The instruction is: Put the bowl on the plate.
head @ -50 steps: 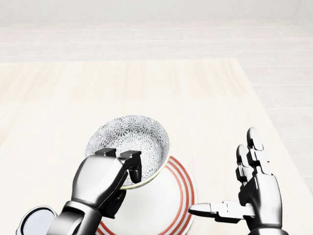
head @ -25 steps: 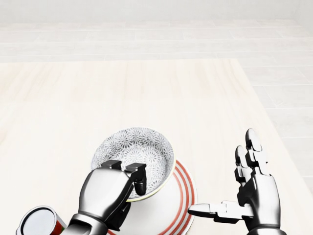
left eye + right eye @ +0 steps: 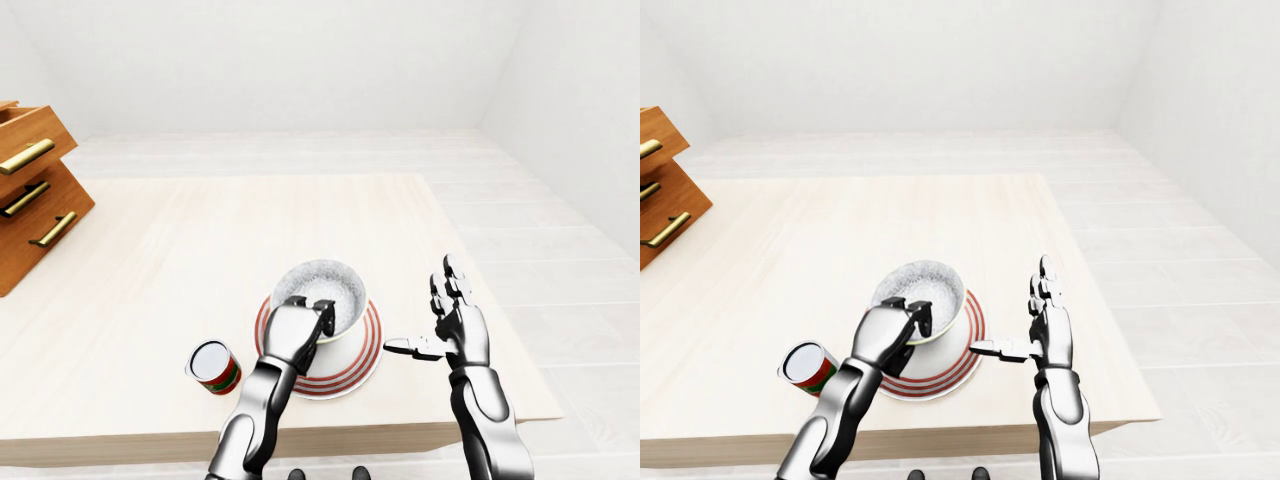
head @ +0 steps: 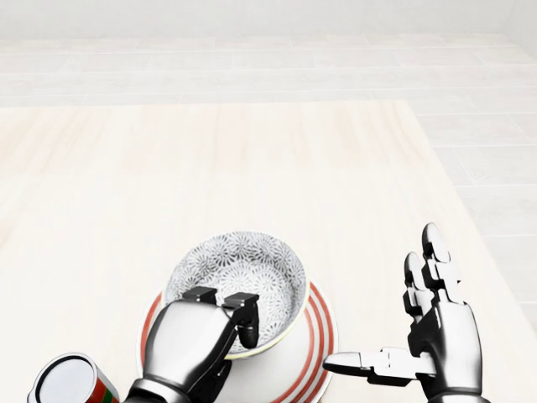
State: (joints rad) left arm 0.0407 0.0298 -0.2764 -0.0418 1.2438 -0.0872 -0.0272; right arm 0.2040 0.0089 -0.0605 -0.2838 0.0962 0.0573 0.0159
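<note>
— Pale wooden table (image 4: pixel 252 151) under white walls, with a drawer unit (image 3: pixel 30 190) off at the left of the left-eye view. Anything changed in the last second?

— Yes: patterned bowl (image 4: pixel 239 269) brought lower and nearer the bottom of the head view, over the red-ringed plate (image 4: pixel 317 332). Earlier held higher, over the plate's upper left. Now roughly over the middle, with red rings showing on both sides.

— Touching down yet?

— Hard to tell from these views. Looks set on the plate or just above.

— Left hand (image 4: pixel 191 342)?

— Clamped on the bowl's near rim, fingertips hooked inside, thumb hidden underneath. No release so far.

— Right hand (image 4: pixel 440 332)?

— Spread wide and holding nothing. Parked just beside the plate's right edge, same spot as before.

— Anything nearby?

— Red-labelled can (image 4: pixel 71 382) at the lower left, near the plate but apart.

— Meaning for the task?

— Placement probably all but done. Likely remaining: settle the base flat, open the fingers, draw away without dragging the rim or tipping the bowl.
</note>
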